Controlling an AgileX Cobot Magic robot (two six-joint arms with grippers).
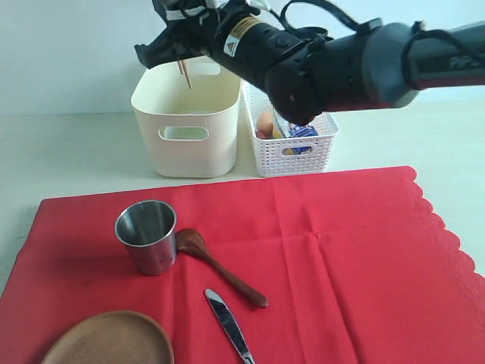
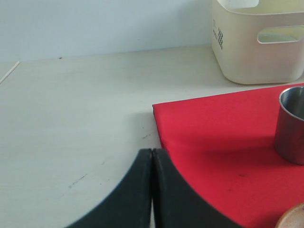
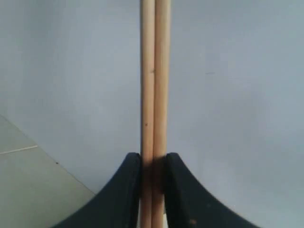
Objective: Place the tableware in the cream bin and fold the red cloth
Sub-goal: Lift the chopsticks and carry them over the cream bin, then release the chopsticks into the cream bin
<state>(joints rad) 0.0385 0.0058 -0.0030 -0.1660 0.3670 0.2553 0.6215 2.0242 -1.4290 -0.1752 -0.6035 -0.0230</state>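
Nearest, the brown wooden plate and metal knife lie on the red cloth, then the dark wooden spoon just beside the upright steel cup. The left pincer, closed on nothing, hangs well short of the cloth's far left corner. Farther, the cream bin, interior hidden, stands left of the white lattice basket, which holds an egg and a blue packet. Above the bin the right pincer clamps two wooden chopsticks: light, stiff, smooth, likely to swivel unless pinched together.
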